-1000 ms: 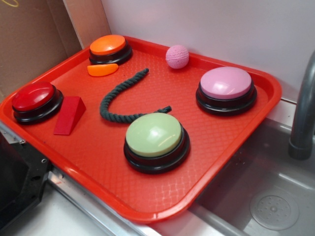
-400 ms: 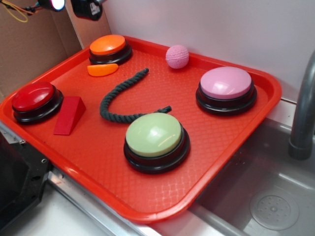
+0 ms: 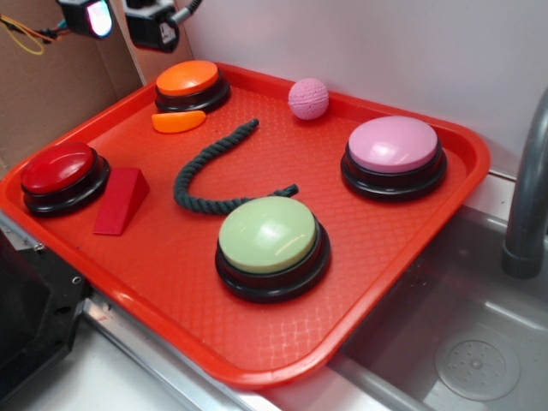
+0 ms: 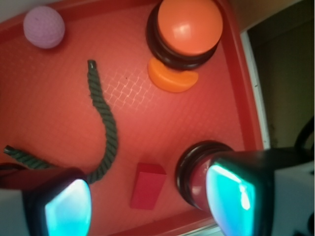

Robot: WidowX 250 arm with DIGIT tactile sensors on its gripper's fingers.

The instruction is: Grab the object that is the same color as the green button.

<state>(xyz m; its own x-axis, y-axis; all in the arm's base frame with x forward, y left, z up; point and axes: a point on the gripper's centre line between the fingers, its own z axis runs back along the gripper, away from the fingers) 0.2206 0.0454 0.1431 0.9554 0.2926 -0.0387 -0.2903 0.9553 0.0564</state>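
Tool (image 3: 120, 21) spread, empty, high at far-left corner. Green rope (image 3: 205, 175) lies curved mid-tray, its near end just beside green button (image 3: 270, 235). Risk: limp rope slips if pinched near an end, or fingers hit button.

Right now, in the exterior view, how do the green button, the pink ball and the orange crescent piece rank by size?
1. green button, clearly largest, though also nearest the camera.
2. orange crescent piece and pink ball look about alike: the crescent is longer, the ball taller, so I won't rank them.
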